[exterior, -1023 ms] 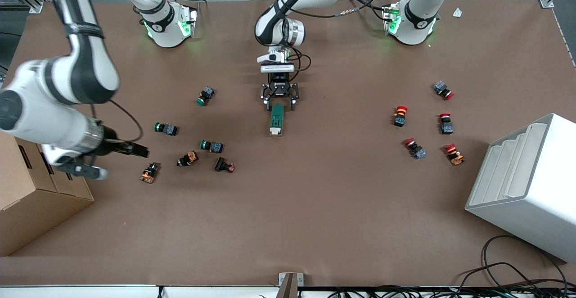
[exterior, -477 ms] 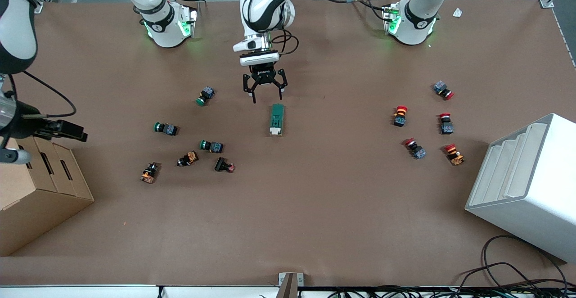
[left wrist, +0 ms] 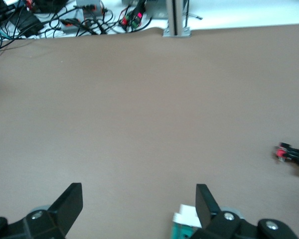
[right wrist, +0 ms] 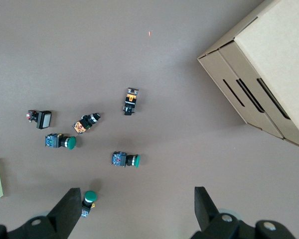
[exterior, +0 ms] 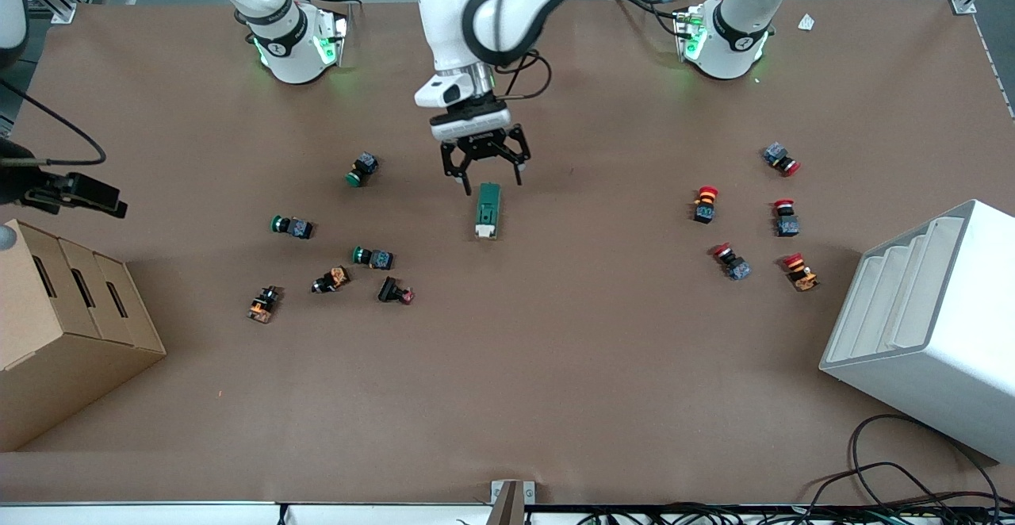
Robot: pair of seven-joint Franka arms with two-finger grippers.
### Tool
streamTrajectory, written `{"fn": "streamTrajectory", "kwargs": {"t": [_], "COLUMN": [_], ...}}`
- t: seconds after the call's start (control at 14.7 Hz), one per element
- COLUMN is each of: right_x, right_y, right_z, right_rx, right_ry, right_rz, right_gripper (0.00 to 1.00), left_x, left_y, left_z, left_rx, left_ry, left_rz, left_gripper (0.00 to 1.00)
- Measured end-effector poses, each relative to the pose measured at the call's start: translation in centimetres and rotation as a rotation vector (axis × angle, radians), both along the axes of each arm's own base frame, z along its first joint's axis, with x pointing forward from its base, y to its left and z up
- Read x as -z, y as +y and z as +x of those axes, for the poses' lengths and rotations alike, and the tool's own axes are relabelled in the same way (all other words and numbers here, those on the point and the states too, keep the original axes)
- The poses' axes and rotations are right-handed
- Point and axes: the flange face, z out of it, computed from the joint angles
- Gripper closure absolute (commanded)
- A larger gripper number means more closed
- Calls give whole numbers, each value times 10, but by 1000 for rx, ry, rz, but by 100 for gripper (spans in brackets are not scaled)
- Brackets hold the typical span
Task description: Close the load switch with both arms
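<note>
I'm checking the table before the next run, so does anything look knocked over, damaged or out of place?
Nothing looks damaged or spilled. The load switch lies flat mid-table, with the open left gripper over its green end. Push-buttons lie scattered on their sides in two loose groups. The right gripper hangs open above the cardboard box.

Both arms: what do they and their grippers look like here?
Both arms are glossy white with black bands and loose black cables; their bases glow green. The left gripper is black, two-fingered, open, with a white camera block above. The right gripper is also black; the right wrist view shows its dark angular fingers spread.
</note>
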Motion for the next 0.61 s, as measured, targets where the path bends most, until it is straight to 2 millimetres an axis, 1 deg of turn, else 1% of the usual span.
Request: {"fn": "streamTrajectory", "kwargs": {"t": [0.14,0.27,0.41,0.61], "right_x": [-3,-7,-14,-28], "right_y": [-2,4,11,13], "right_z": [-7,-12,-19,-29], "right_rx": [4,16,23,24], "right_ry": [17,35,40,34], "right_rz": [0,-1,-7,-15], "right_gripper": [0,0,0,0], "left_x": [-48,-85,-108,-126], "left_y": [32,63,90,128], "left_z": [43,75,101,133], "left_rx": [3,-1,-14,-7], "left_ry": [83,128,165,243], "left_rz": [-23,-46,-24,23], "left_gripper": [0,0,0,0]}}
